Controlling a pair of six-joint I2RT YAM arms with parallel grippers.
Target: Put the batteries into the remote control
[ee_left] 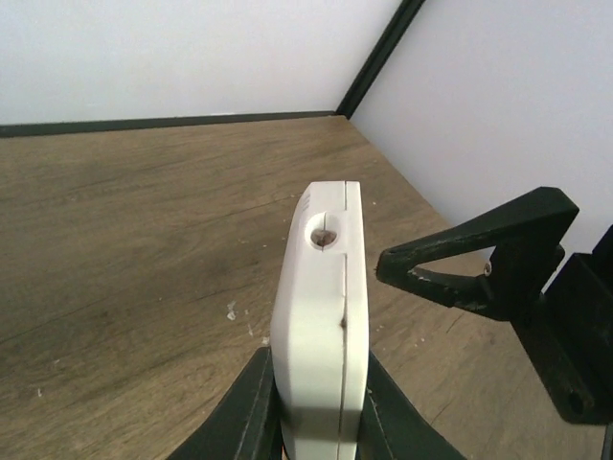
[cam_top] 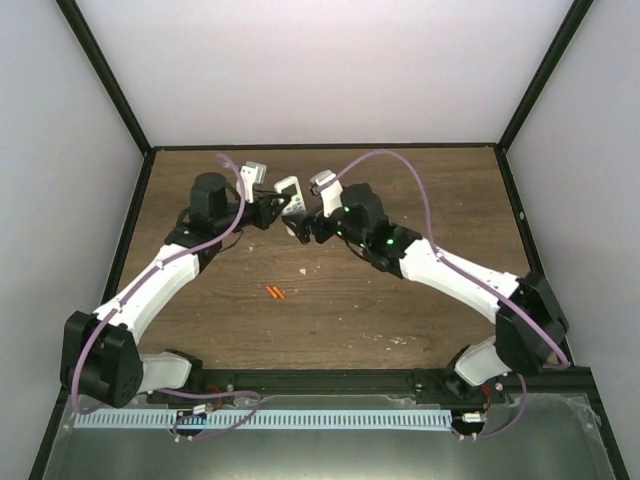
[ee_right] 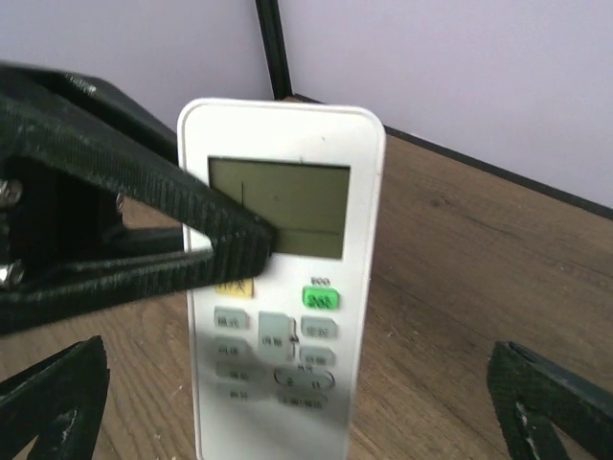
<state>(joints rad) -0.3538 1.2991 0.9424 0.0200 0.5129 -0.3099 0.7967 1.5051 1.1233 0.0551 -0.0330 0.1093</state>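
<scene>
The white remote control [cam_top: 290,192] is held upright above the back middle of the table. My left gripper [cam_top: 272,210] is shut on it; in the left wrist view the remote [ee_left: 321,316] shows edge-on, clamped between the two fingers of the left gripper [ee_left: 321,407]. The right wrist view shows the remote's face [ee_right: 283,287] with its grey display and buttons. My right gripper [cam_top: 308,226] is open just right of the remote, its fingers spread wide on either side of it [ee_right: 297,383] and not touching. Two orange-red batteries [cam_top: 275,292] lie together on the table, nearer the front.
The wooden table [cam_top: 400,300] is walled by white panels with black frame posts. Pale crumbs [cam_top: 395,340] lie on the wood towards the front right. A finger of the left gripper [ee_right: 144,220] crosses the remote's face in the right wrist view.
</scene>
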